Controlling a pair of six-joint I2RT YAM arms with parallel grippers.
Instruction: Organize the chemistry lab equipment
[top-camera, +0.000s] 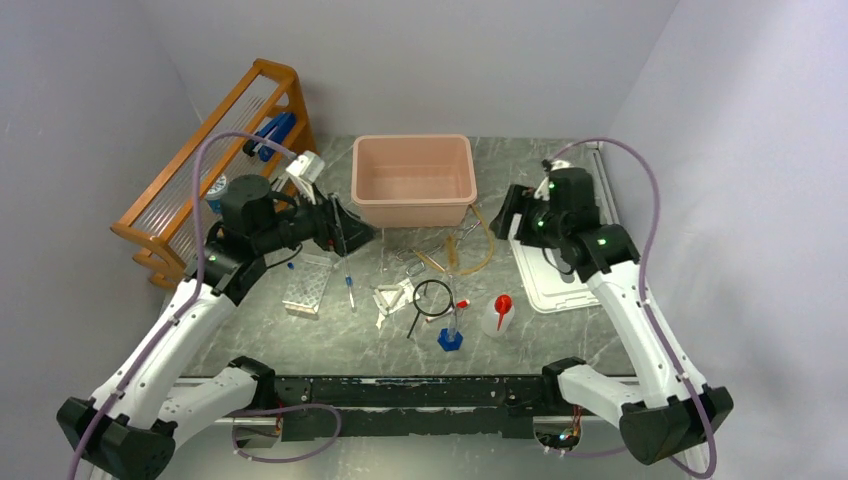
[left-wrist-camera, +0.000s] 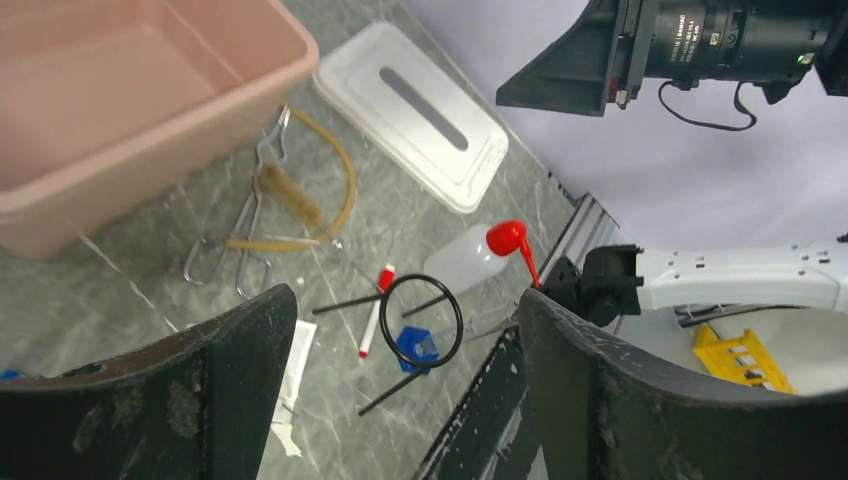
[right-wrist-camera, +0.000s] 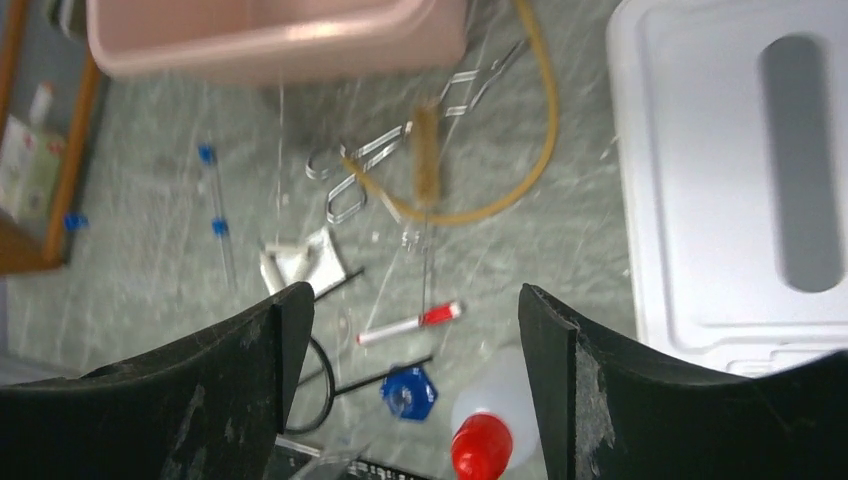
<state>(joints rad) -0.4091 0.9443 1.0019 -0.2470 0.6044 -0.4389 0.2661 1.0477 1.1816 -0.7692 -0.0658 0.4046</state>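
Note:
The black wire ring (top-camera: 433, 298), red-capped squeeze bottle (top-camera: 498, 314), blue-based thin cylinder (top-camera: 451, 335), white triangles (top-camera: 392, 300), amber tubing (top-camera: 472, 250), a blue-capped tube (top-camera: 349, 290) and the clear tube rack (top-camera: 308, 285) lie on the table's middle. My left gripper (top-camera: 358, 232) hovers open and empty left of the pink tub (top-camera: 412, 180); its view shows the ring (left-wrist-camera: 420, 320) and bottle (left-wrist-camera: 468, 260) between the fingers. My right gripper (top-camera: 506, 214) hovers open and empty right of the tub, above the bottle (right-wrist-camera: 492, 432) and blue base (right-wrist-camera: 408, 392).
A wooden slatted rack (top-camera: 215, 150) stands at the back left. A white lid (top-camera: 555, 280) lies at the right. Metal tongs (right-wrist-camera: 400, 160), a brush (right-wrist-camera: 425, 140) and a red-tipped white pen (right-wrist-camera: 410, 325) lie in front of the tub.

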